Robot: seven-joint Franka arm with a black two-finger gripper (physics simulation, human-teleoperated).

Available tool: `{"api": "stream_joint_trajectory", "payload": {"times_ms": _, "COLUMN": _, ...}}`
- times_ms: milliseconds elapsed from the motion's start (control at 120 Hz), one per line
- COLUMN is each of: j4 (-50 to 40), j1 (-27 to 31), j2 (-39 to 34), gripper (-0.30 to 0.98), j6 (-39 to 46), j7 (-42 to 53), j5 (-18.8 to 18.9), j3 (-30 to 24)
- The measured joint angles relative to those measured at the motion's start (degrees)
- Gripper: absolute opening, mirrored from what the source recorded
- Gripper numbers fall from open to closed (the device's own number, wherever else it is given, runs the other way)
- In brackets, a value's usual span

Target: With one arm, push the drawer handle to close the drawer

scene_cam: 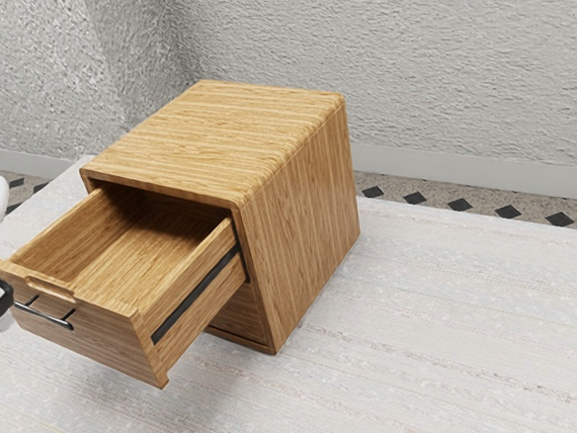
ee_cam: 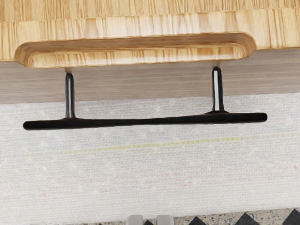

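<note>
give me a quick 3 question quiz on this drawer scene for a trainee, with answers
1. Multiple choice: how many posts join the bar of the handle to the drawer?
a) one
b) two
c) four
2. True or false: the drawer is fully closed.
3. Fill in the blank: to finish the task, the drawer must slide ___ the cabinet.

Key: 1. b; 2. false; 3. into

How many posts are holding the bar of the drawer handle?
2: one post near one end of the black bar, the other post near its opposite end, both reaching to the drawer front.
</note>
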Motion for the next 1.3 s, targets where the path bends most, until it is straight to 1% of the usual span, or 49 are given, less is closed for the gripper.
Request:
{"api": "stream_joint_trajectory", "payload": {"times_ms": 92, "j4": -1.72, "j1": 0.0, "j2": 0.35, "gripper": -0.08, "j6": 0.81, "j7": -0.11, "j5": 0.0, "j3": 1.05}}
{"api": "stream_joint_trajectory", "payload": {"times_ms": 375, "j4": -2.49, "j1": -0.07, "j2": 6.61, "gripper": -0.1, "j6": 5.15, "j7": -0.31, "j5": -0.1, "j3": 1.76}}
{"api": "stream_joint_trajectory", "payload": {"times_ms": 825, "j4": -0.8, "j1": -0.81, "j2": 15.42, "gripper": -0.1, "j6": 18.3, "j7": 0.73, "j5": -0.25, "j3": 1.32}}
{"api": "stream_joint_trajectory", "payload": {"times_ms": 1033, "j4": 2.28, "j1": -1.39, "j2": 20.24, "gripper": -0.1, "j6": 22.26, "j7": 1.32, "j5": -0.36, "j3": 1.03}}
{"api": "stream_joint_trajectory", "payload": {"times_ms": 1300, "j4": 7.06, "j1": -1.65, "j2": 26.74, "gripper": -0.1, "j6": 24.0, "j7": 1.87, "j5": -0.49, "j3": 0.77}}
